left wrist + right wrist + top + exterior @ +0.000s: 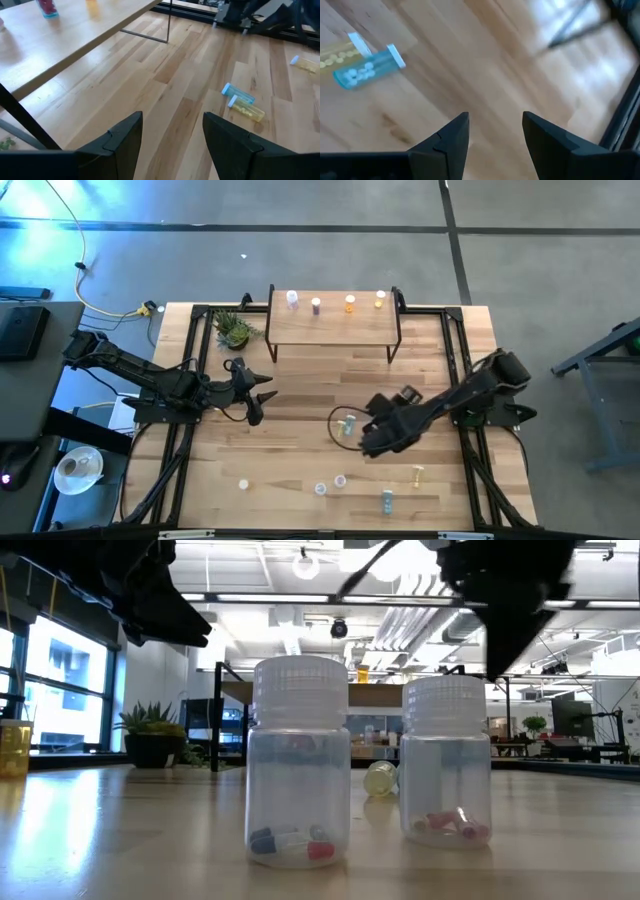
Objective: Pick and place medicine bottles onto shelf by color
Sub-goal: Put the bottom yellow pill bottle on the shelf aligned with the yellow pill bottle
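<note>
Two clear plastic bottles with ribbed white screw caps stand upright on the light wooden tabletop (pixel 120 840), close to the camera. The left bottle (pixel 299 762) holds blue and red capsules; the right bottle (pixel 447 760) holds pink ones. Between them, farther back, a yellowish bottle (pixel 380 778) lies on its side. A green potted plant (pixel 152 734) stands far left.

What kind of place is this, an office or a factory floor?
Probably a robotics lab in an open industrial-style office: exposed ceiling ducts and strip lights, rows of workbenches behind, and two robot arms over a wood-plank table with tiny medicine bottles.
</note>
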Tool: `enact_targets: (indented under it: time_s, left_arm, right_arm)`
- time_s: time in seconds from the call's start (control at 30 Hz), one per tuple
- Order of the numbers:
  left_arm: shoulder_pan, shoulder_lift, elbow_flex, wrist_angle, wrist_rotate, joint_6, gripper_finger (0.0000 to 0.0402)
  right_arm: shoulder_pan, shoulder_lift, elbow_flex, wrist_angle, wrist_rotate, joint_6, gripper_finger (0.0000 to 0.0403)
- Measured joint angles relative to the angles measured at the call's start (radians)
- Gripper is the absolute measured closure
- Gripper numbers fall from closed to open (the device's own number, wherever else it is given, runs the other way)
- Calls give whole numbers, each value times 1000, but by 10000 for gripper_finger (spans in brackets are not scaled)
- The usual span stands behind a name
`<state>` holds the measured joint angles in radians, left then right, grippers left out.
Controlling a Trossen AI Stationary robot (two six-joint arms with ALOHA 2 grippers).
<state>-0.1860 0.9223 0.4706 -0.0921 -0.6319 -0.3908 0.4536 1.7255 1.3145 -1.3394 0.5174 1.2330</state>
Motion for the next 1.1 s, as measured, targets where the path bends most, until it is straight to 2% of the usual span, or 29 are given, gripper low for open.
enact_targets:
  time_s: [0.23, 0.43, 0.6, 0.73, 1.1]
  left_arm:
    - [0, 0, 0, 6, 0, 0, 204]
    - [0, 0, 0, 20, 0, 0, 204]
    - [0, 0, 0, 35, 0, 0, 204]
    - [0, 0, 0, 39, 0, 0, 204]
    - [0, 0, 0, 39, 0, 0, 204]
  right_arm:
    - [90, -114, -111, 33, -169, 333, 227]
    - [170, -138, -133, 58, -306, 516, 227]
    - [227, -138, -133, 147, -417, 613, 227]
    - [267, -138, -133, 201, -467, 687, 227]
    - [396, -87, -133, 248, -470, 941, 227]
